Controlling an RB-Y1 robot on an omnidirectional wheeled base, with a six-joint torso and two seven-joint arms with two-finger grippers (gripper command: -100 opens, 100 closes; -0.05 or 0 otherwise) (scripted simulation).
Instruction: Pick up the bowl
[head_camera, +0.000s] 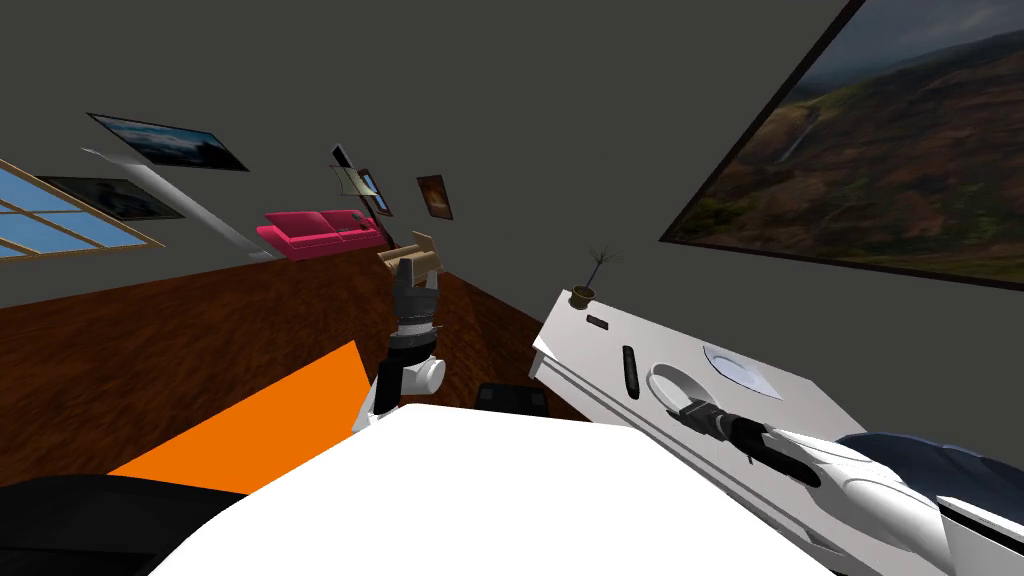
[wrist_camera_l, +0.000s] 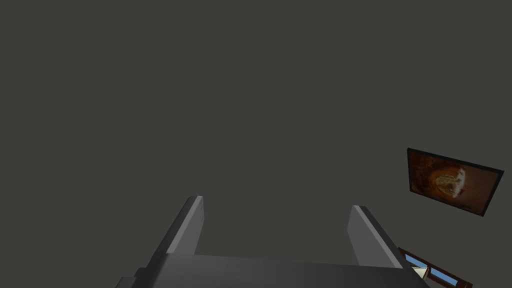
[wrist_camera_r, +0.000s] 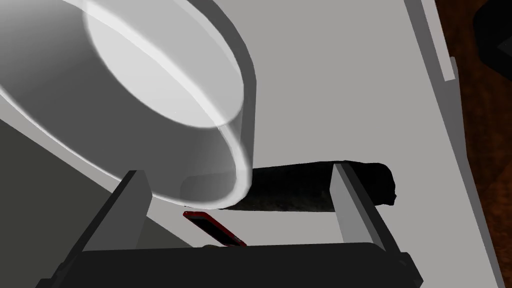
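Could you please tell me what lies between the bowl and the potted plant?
The head view shows a long black object and a small dark slab between bowl and potted plant.

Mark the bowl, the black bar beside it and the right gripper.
bowl (wrist_camera_r: 165, 65), right wrist view, on its inner floor.
black bar (wrist_camera_r: 300, 187), right wrist view, on the middle of its length.
right gripper (wrist_camera_r: 239, 170), right wrist view, midway between its open fingertips.
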